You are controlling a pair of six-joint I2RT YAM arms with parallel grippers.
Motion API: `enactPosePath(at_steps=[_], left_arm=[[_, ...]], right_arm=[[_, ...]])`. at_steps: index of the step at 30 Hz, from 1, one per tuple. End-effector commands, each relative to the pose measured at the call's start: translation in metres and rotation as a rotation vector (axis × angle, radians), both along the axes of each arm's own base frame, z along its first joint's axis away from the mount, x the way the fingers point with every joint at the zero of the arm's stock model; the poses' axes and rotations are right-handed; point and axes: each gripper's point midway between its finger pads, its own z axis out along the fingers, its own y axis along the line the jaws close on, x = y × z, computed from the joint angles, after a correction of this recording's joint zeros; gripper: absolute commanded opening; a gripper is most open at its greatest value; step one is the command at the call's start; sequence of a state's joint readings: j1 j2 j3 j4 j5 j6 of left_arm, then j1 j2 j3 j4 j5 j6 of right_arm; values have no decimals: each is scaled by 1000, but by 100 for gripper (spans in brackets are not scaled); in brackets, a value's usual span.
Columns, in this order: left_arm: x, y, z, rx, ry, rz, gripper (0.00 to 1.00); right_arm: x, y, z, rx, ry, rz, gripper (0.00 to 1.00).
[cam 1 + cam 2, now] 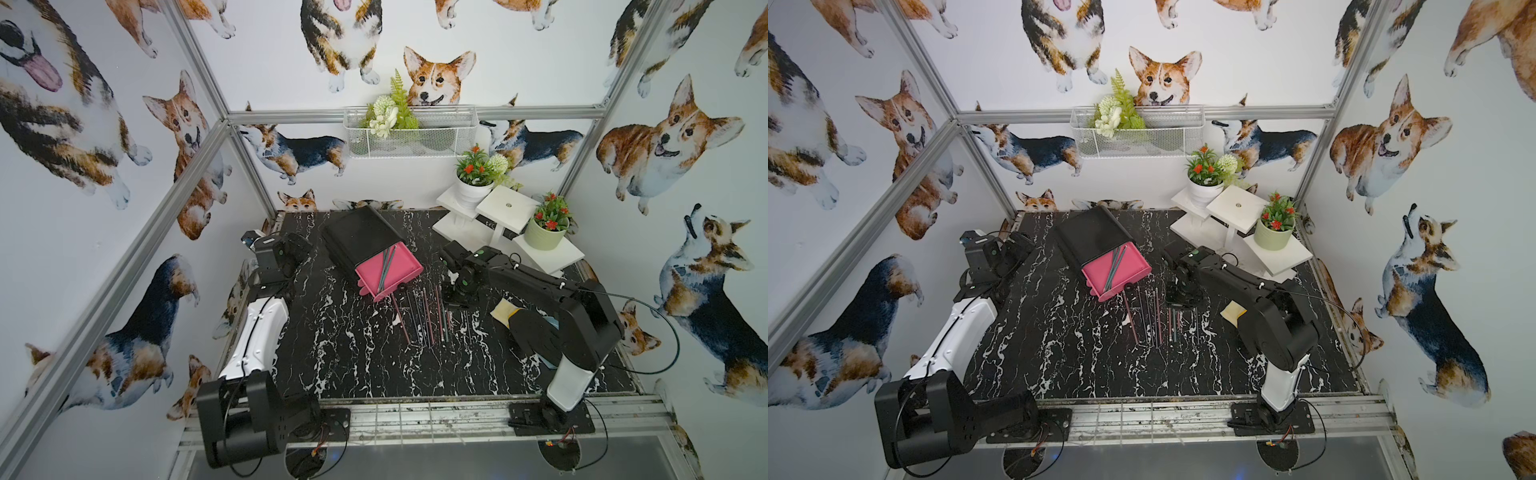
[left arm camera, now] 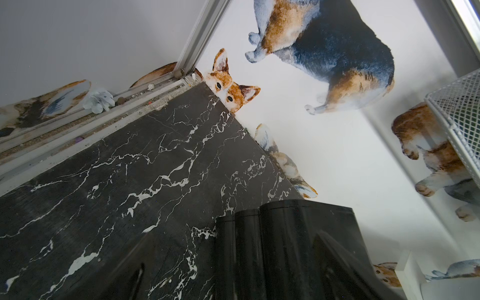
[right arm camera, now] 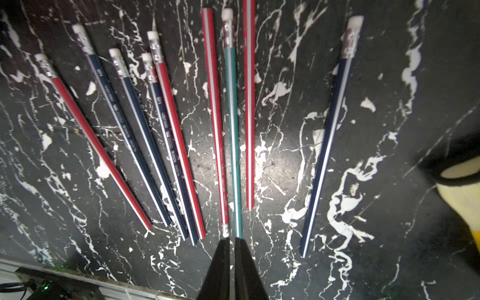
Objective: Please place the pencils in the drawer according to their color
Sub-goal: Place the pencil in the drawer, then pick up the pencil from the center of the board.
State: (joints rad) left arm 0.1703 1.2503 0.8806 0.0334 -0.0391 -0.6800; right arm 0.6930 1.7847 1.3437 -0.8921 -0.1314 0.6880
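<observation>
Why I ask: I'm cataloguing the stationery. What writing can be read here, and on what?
"HB": on a navy pencil, near its eraser end.
"HB": on a second navy pencil, likewise.
Silver print along both barrels: too blurred to read.
Nothing else is legible in any view.

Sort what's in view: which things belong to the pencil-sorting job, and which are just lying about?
Job: loose pencils, the green pencil at the right gripper, black cabinet, its open pink drawer with stored pencils.
Lying about: glove, two potted plants, white stand, wire basket of greenery.
</observation>
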Motion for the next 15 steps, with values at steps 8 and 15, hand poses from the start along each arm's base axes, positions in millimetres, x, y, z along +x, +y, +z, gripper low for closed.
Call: enactPosePath(at_steps=[8,15], left_arm=[[2,1,2,6,-15,-1,100],[3,0,2,4,-15,-3,100]], right_arm=[[5,3,-31,-65,12,31,17],[6,6,-43,-68,34,40,18]])
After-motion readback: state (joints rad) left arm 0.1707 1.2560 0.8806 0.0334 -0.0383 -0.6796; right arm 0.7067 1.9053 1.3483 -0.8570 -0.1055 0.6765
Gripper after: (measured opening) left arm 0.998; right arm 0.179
